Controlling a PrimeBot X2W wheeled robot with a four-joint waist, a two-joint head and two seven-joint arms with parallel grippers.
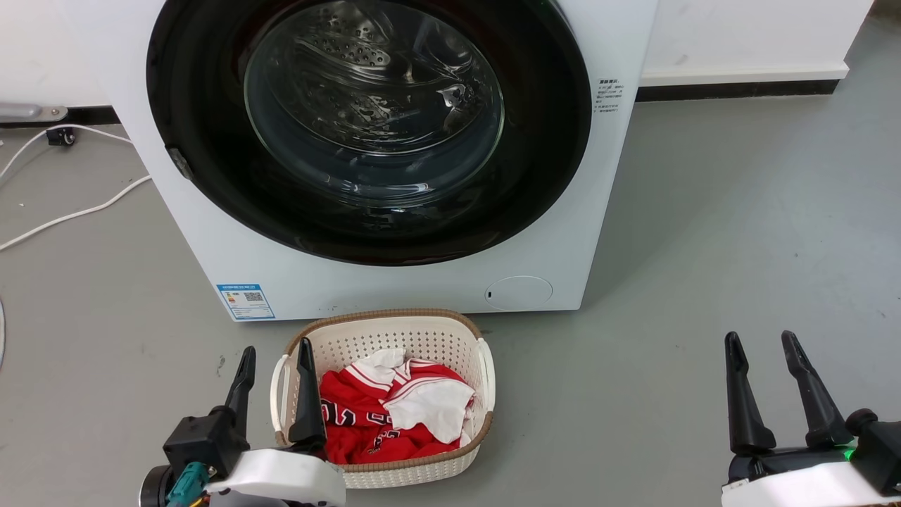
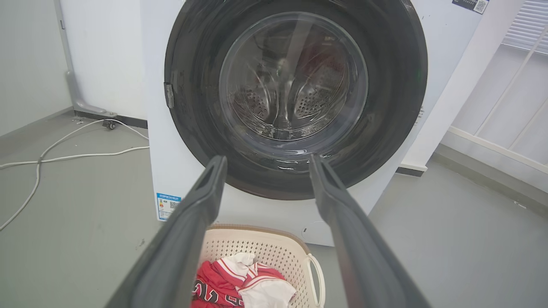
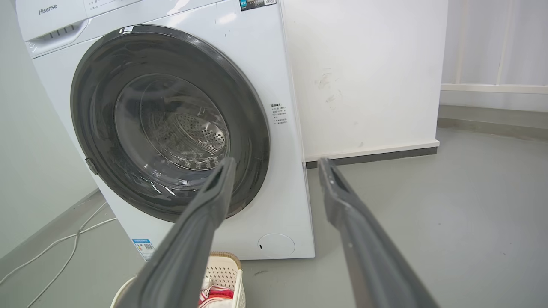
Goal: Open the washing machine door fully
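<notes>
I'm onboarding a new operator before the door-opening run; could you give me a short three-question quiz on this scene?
1. True or false: the washing machine door is shut.
2. What lies in the basket in front of the washing machine? A) red and white clothing B) blue towels C) nothing
3. Fill in: the left gripper and right gripper both have their jaws ____.
Key: 1 true; 2 A; 3 open.
</notes>
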